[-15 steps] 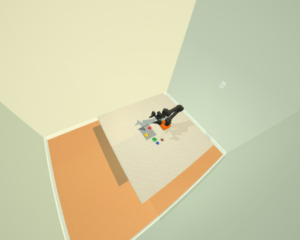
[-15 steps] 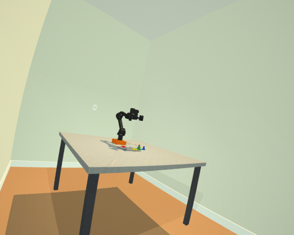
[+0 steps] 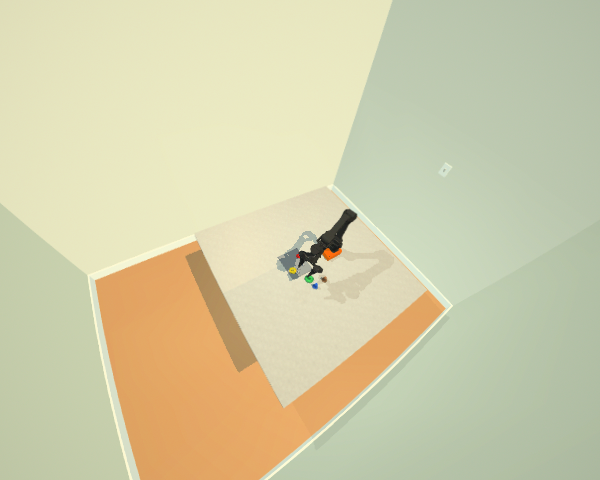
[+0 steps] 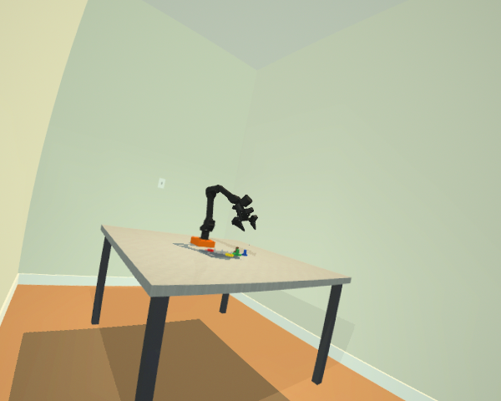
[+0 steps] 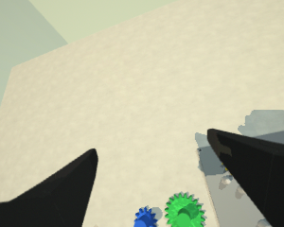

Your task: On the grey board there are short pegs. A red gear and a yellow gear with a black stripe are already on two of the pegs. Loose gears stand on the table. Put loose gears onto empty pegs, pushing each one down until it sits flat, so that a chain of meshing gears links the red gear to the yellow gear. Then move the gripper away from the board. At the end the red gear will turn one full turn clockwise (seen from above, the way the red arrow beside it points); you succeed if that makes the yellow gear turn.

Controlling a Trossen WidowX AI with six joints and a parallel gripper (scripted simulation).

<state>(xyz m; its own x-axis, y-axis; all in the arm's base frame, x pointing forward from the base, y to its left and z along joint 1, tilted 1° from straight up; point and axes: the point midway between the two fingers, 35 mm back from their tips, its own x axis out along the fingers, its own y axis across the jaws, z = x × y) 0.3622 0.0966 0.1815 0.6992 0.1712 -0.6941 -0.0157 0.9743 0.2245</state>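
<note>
My gripper is open and empty, high above the table. The grey board lies partly in the arm's shadow. The red gear and the yellow gear are on it; the right finger hides most of the yellow one in the wrist view. A large green gear stands beside the board. A small blue gear and a brown gear stand near it. Three pegs show beside the right finger.
The arm's orange base stands on the table, behind the board as seen in the exterior view. The arm reaches over the board and hides part of it in the top view. Walls stand beyond the table.
</note>
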